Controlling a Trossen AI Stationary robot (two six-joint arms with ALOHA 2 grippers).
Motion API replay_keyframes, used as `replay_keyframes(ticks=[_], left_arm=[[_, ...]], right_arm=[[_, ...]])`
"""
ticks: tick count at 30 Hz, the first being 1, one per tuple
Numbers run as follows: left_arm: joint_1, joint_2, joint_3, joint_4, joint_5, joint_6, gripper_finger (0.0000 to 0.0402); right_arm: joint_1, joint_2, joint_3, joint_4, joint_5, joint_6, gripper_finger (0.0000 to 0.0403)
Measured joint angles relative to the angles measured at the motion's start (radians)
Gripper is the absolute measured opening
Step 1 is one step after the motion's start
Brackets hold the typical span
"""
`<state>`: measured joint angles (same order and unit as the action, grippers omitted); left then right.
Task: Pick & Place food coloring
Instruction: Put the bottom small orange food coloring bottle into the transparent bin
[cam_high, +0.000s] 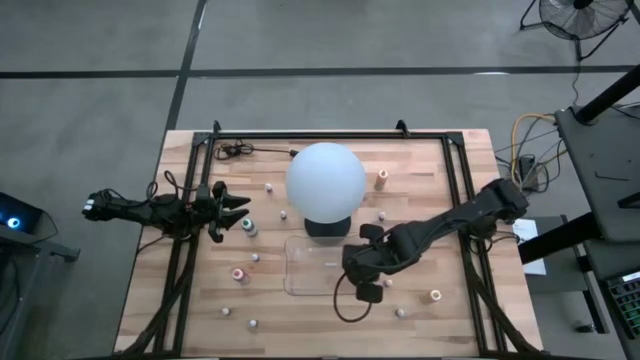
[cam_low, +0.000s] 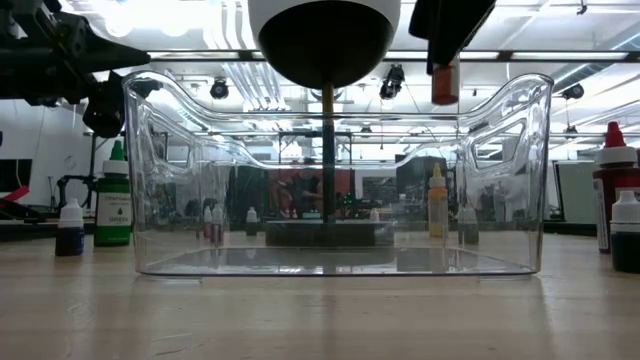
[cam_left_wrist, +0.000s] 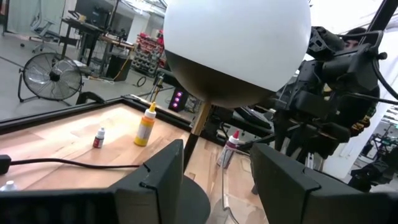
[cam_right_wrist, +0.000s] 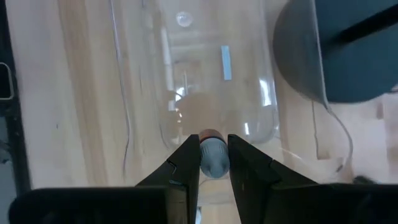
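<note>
My right gripper (cam_high: 352, 265) hangs over the right end of the clear plastic tray (cam_high: 300, 280), shut on a small food coloring bottle (cam_right_wrist: 213, 154) with an orange-red body. In the low view the bottle (cam_low: 445, 82) hangs under the dark gripper, above the tray's rim (cam_low: 500, 95). Several other tiny bottles stand upright on the wooden table, among them an orange one (cam_high: 382, 178), a green one (cam_high: 250, 226) and a pink one (cam_high: 238, 273). My left gripper (cam_high: 240, 207) waits open at the table's left, level, with nothing between its fingers (cam_left_wrist: 155, 180). My right gripper pinches the bottle's grey upper end (cam_right_wrist: 214, 163) between its two fingers. The fingers come steeply from above, pointing down. The orange-red lower end (cam_low: 445, 90) sticks out below the fingertips. The bottle hangs upright, clear of the tray and the table.
A white globe lamp (cam_high: 325, 178) on a dark round base (cam_high: 322, 228) stands just beyond the tray's far side, close to my right arm. A black frame (cam_high: 330, 135) runs along the table's edges. In the low view a green bottle (cam_low: 113, 205) stands left and a red-capped one (cam_low: 612, 190) right.
</note>
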<state>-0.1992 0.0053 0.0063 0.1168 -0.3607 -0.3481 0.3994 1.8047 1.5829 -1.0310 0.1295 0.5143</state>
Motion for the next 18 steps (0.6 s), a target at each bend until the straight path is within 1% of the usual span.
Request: replay_keyframes(ticks=[9,12,18], left_arm=[[0.000,0.000,0.000,0.000,0.000,0.000,0.0161],[0.000,0.000,0.000,-0.001,0.000,0.000,0.0161],[0.000,0.000,0.000,-0.004,0.000,0.000,0.0161]], right_arm=[[-0.028,0.053,0.001,0.035,-0.020,-0.066,0.0063],[-0.033,0.070,0.001,0.056,-0.048,-0.067,0.0063],[-0.033,0.113,0.002,0.081,-0.056,-0.060,0.0063]])
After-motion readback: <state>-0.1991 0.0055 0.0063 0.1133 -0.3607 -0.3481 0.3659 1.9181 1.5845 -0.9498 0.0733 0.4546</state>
